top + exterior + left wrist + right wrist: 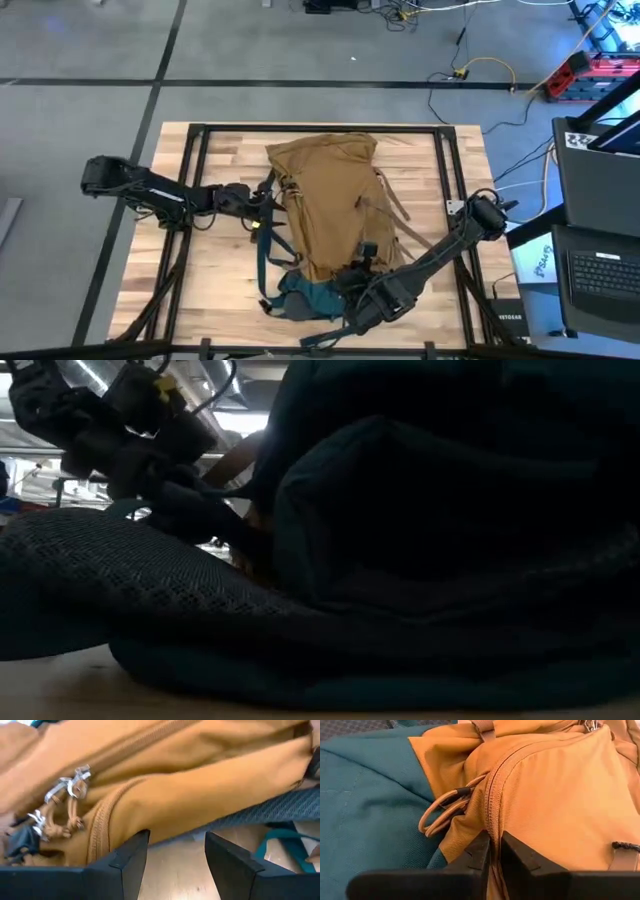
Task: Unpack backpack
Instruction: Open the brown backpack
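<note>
— On the wooden counter point(210, 270), what is lying between the arms?

— Lying flat across the middle is the backpack point(325, 195), tan body pointing away from the near edge, teal base point(305, 295) near it, straps trailing on its left side. It is looking closed, nothing taken out yet.

— How is it going to handle?

— Soft and floppy, I am judging; the fabric is sagging and creasing, so it will be giving way under a pull rather than sliding as one piece. Probably bulky, and its weight is depending on what is inside, which is hidden. The zipper pulls point(62, 795) and cord loops point(442, 812) are looking like the sensible places to take hold, with the other arm pinning the cloth.

— Starting on the left, what is that pincer doing?

— The left pincer point(175, 852) is sitting at the pack's left flank, fingers standing well apart, gripping nothing, the tan seam just ahead of it.

— And the right?

— The right pincer point(494, 851) is pressing in near the teal base, fingers nearly together, pinching the zipper seam point(492, 795) of the tan fabric.
</note>
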### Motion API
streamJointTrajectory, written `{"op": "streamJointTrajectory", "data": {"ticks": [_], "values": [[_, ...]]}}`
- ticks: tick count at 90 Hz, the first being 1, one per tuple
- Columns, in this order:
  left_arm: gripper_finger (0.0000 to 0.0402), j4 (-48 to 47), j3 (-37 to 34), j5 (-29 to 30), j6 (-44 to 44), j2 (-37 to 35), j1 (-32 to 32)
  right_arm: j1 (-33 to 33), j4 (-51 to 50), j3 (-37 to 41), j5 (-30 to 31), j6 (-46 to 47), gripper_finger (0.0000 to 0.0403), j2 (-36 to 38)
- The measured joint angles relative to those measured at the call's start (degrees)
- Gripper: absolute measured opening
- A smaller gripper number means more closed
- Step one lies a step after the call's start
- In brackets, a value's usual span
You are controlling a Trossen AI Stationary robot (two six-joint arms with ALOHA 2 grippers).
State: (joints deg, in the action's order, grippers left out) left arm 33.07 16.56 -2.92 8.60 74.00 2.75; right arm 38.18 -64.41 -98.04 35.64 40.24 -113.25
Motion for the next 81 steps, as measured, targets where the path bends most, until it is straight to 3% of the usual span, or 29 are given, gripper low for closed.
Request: {"op": "streamJointTrajectory", "data": {"ticks": [17,34,53,62,81], "values": [[0.0182,1.26,0.0,0.07,2.79,-1.61,-1.63,0.1,0.43,-1.09,-0.75,-0.1,0.0026,0.0],[0.0182,8.67,0.04,-0.02,5.34,-1.69,-3.25,0.1,0.37,-1.09,-0.74,0.17,0.0026,0.0],[0.0182,6.29,0.04,-0.64,4.94,-0.77,-3.15,0.1,0.33,-1.09,-0.26,-1.32,0.003,0.0],[0.0182,4.8,0.04,-1.47,3.62,0.62,-3.15,0.1,0.49,-1.46,0.74,-2.06,0.0057,0.07],[0.0181,5.12,0.04,-1.58,1.49,4.61,-3.19,-0.36,3.03,-2.33,7.21,-5.44,0.0152,0.2]]}}
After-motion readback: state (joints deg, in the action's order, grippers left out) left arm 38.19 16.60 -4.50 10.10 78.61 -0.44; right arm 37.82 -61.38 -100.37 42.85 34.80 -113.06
